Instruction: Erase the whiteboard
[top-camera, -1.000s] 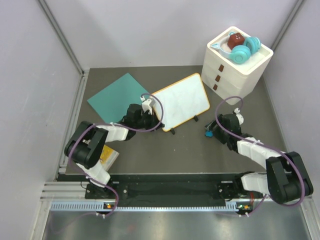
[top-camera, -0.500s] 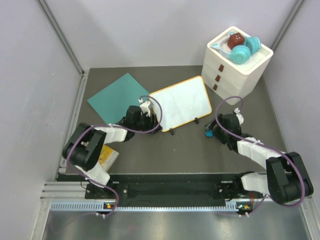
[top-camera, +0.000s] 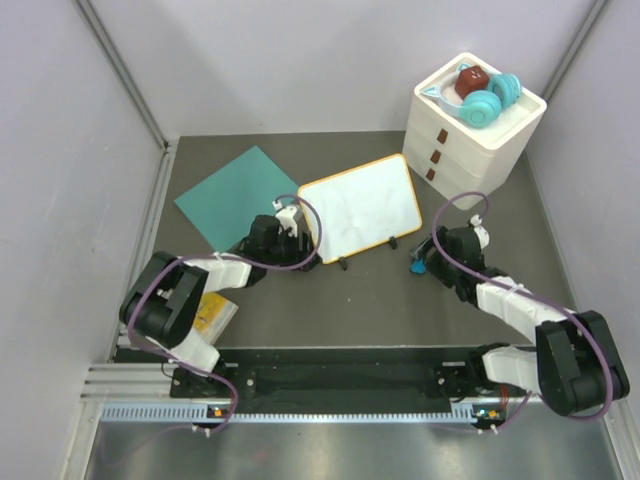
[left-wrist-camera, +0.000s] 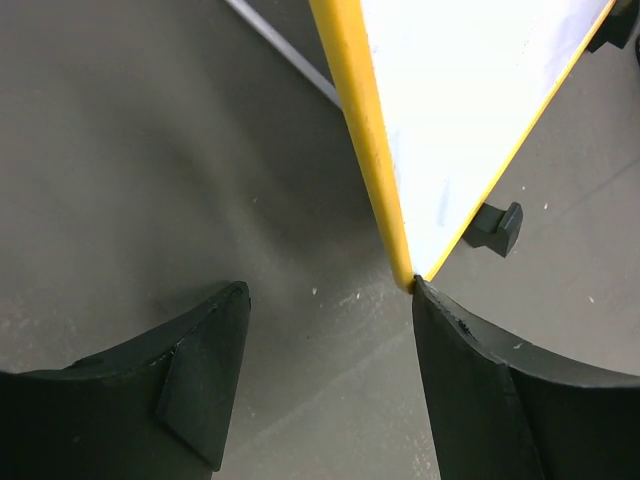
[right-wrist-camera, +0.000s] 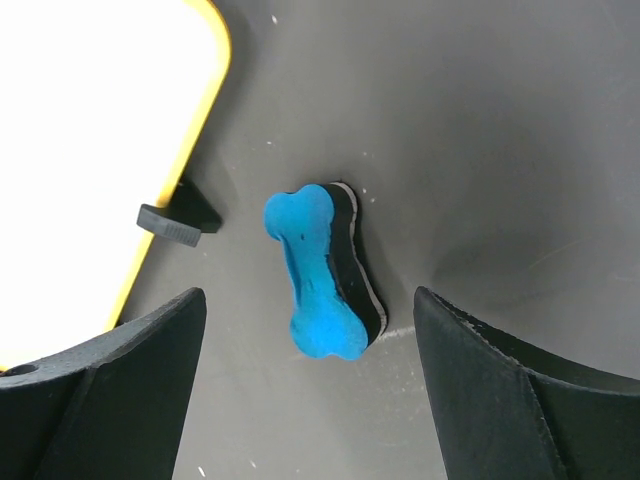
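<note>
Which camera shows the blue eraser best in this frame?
The right wrist view: the eraser lies in full sight on the table, blue bone-shaped top over a black pad, framed by the open right gripper. The top external view shows only a small blue speck by that gripper. The left wrist view does not show it.

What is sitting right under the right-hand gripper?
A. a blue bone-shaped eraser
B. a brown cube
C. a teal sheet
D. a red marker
A: the right wrist view shows the blue bone-shaped eraser lying on the dark table between the spread fingers of the right gripper, not gripped.
</note>
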